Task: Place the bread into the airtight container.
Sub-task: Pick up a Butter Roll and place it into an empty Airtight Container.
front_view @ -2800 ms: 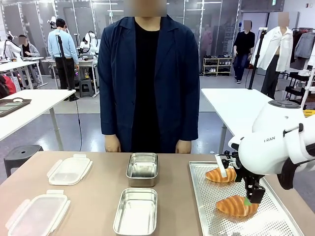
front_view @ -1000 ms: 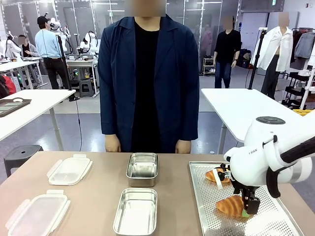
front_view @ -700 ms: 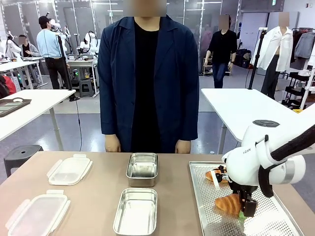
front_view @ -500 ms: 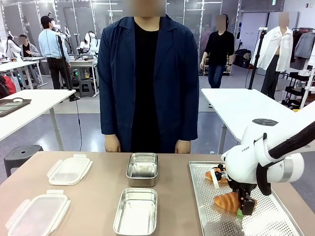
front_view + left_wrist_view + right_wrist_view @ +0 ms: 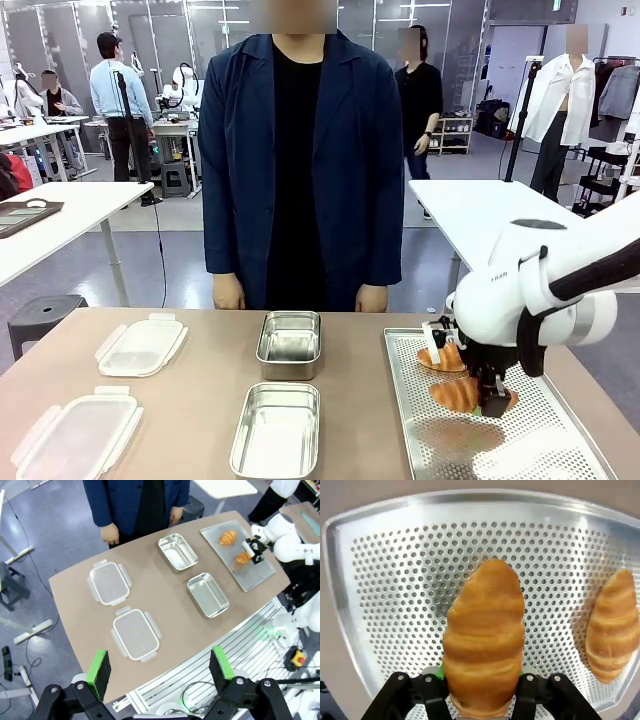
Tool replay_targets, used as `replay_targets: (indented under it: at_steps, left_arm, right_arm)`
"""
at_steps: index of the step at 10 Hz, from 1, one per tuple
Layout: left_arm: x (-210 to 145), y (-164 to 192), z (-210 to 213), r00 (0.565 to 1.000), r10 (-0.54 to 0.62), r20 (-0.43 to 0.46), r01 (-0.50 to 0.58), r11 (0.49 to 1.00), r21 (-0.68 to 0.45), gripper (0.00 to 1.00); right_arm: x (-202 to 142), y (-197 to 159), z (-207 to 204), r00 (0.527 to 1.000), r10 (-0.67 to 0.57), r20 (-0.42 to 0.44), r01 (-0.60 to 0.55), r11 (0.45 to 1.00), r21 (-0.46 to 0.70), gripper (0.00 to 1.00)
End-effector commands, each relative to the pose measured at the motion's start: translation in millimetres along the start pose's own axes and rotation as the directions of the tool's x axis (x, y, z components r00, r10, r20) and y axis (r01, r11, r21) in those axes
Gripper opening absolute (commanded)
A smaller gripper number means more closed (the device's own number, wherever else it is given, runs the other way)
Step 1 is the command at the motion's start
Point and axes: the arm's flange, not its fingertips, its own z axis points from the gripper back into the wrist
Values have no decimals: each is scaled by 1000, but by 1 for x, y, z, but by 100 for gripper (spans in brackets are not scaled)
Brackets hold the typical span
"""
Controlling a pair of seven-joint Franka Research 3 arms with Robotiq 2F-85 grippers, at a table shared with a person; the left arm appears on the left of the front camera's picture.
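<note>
Lifted since a second ago, the croissant (image 5: 452, 393) hangs just above the perforated tray (image 5: 570, 440), clamped in the right gripper (image 5: 490, 402), long axis roughly level, one tip toward the steel containers (image 5: 276, 430) left of the tray. The left gripper (image 5: 160, 666) gapes wide, high over the brown tabletop (image 5: 190, 400); white tables (image 5: 60, 215) stand behind.

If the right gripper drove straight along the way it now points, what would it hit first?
The silver perforated metal tray directly beneath. The golden-brown croissant held by the right gripper would probably touch down before its fingers, though depth is unclear.
</note>
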Motion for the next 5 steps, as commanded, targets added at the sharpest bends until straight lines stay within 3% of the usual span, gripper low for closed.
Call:
replay_targets:
  at_steps: [1, 5]
  left_arm:
    - [3, -2, 2, 1000, -6, 4, 6, 1000, -6, 100]
    - [3, -2, 2, 1000, -6, 4, 6, 1000, -6, 100]
  right_arm:
    - [25, 6, 44, 996, -83, 11, 83, 996, 8, 40]
    - [110, 23, 73, 970, -242, 14, 241, 970, 33, 40]
